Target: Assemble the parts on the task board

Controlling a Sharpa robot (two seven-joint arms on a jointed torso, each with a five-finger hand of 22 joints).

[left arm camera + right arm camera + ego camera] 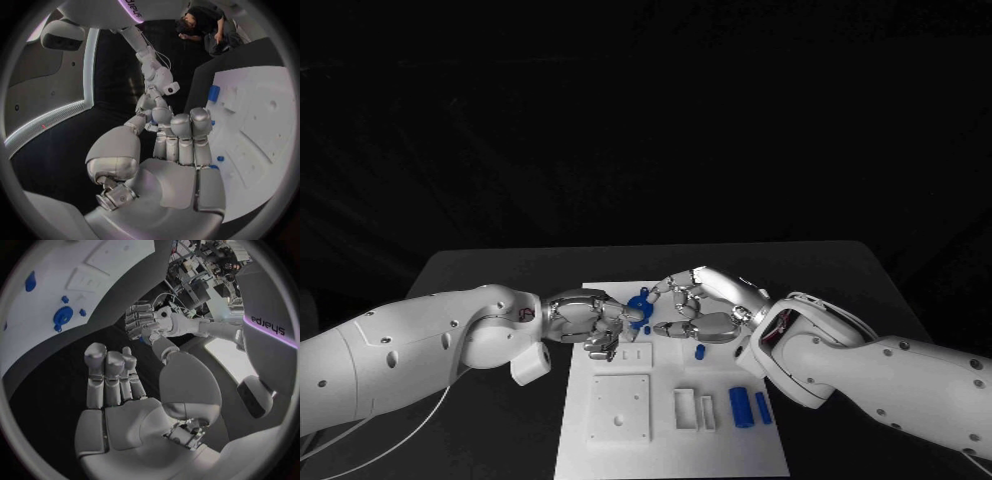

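The white task board [733, 450] lies in the middle of the black table. My left hand [596, 322] hovers at the board's far left edge with its fingers curled, and a blue part [639, 303] sits at its fingertips. In the right wrist view the same left hand [144, 322] shows a bit of blue [142, 340] under its fingers. My right hand [697, 310] faces it from the right, close by, fingers loosely extended [112, 375] and holding nothing. A small blue peg [700, 351] stands on the board just below the right hand.
Two blue cylinders [743, 408] lie side by side at the board's right. White blocks [620, 405] and a white frame [689, 408] sit on the board's near half. A round blue piece [62, 316] shows on the board in the right wrist view.
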